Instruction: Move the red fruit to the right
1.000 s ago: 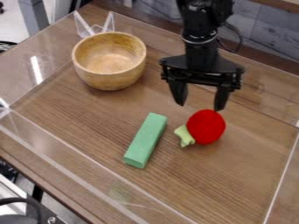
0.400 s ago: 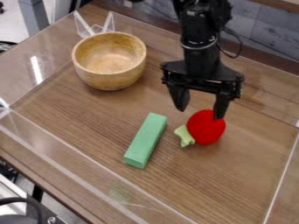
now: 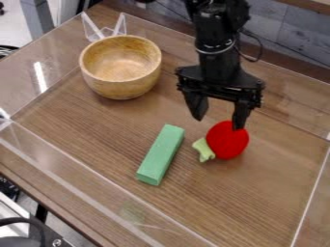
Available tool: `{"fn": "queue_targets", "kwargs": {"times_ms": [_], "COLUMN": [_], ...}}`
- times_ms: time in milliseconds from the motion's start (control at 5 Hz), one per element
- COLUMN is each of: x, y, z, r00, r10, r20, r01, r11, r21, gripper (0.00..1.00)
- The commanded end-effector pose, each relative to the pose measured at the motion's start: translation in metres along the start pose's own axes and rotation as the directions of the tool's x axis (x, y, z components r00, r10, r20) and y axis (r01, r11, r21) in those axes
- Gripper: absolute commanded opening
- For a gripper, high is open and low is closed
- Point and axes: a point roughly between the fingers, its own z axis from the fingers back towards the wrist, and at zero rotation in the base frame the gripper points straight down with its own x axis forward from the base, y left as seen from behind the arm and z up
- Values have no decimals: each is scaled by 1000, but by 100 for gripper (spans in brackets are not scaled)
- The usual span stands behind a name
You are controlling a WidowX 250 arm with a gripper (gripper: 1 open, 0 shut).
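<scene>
Medium-brown, grained wood makes up the table (image 3: 80, 142), its boards running away under the arm, with a darker strip of something at the far right; in the camera view, the only one, the red fruit (image 3: 229, 141) lies on it right of the middle of the picture, its light green stem end (image 3: 203, 150) pointing toward the green block (image 3: 160, 154), which lies flat and apart from it; the wooden bowl (image 3: 120, 68) sits farther back on the left. The black hand (image 3: 222, 104) is wide open, its fingers spread just behind the fruit, one on either side of its line; nothing is between them, though whether the nearer finger touches the red skin I cannot tell.

As for handling, the fruit looks like a toy, so probably light and not easily bruised; whether it is hard plastic or something softer the picture does not settle; its smooth, rounded skin could slip or roll out of a grip set too high, so I would take it across the widest part of the red body, low down, and close gently; the leafy end is thin and looks the weaker place to pull on; the space between the fingers looks enough for the body, if they come forward and down over it evenly.
</scene>
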Motion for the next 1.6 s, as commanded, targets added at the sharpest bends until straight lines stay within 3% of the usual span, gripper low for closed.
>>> {"fn": "queue_targets", "kwargs": {"times_ms": [0, 200, 400, 600, 1000, 1200, 1400], "x": [1, -2, 7, 14, 12, 8, 13], "y": [-11, -24, -25, -22, -21, -21, -15], "z": [8, 11, 9, 10, 23, 37, 62], "r00": [1000, 999, 997, 993, 983, 994, 998], "r10": [-10, -23, -79, -121, -182, -109, -22], "r20": [23, 23, 17, 13, 8, 17, 62], "r01": [10, 23, 79, 122, 182, 110, 22], "r11": [1000, 1000, 997, 992, 983, 994, 1000], "r21": [-6, -8, -14, -19, -27, -19, -14], "gripper": [100, 0, 100, 100, 100, 100, 100]}}
